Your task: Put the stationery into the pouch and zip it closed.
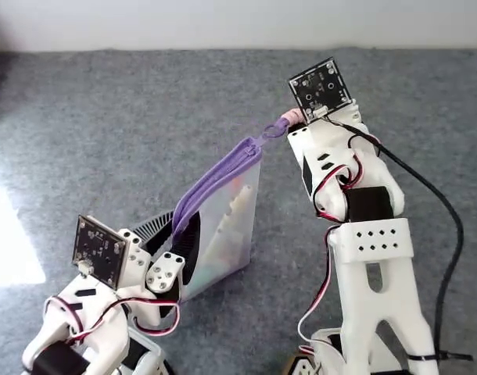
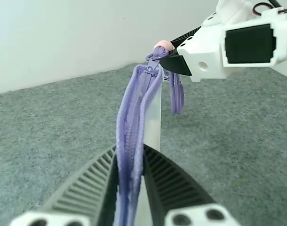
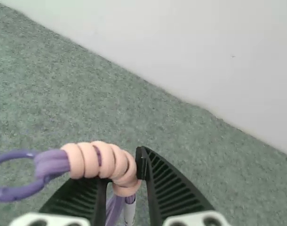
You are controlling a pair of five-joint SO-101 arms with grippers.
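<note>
While the left pincer (image 2: 130, 157) clamps one pouch (image 1: 227, 223) edge, the right pincer (image 3: 121, 181) pinches the zipper pull (image 3: 99, 160) opposite

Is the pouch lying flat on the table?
No: the pouch stands on edge, zipper side up, with the left gripper clamped on one end and the right gripper pinching the zipper pull at the other.

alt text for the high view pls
Two arms hold a translucent pouch on edge on grey carpet: the left gripper clamps its near end, the right gripper holds the zipper pull at the far end. Stationery shows faintly inside.
</note>
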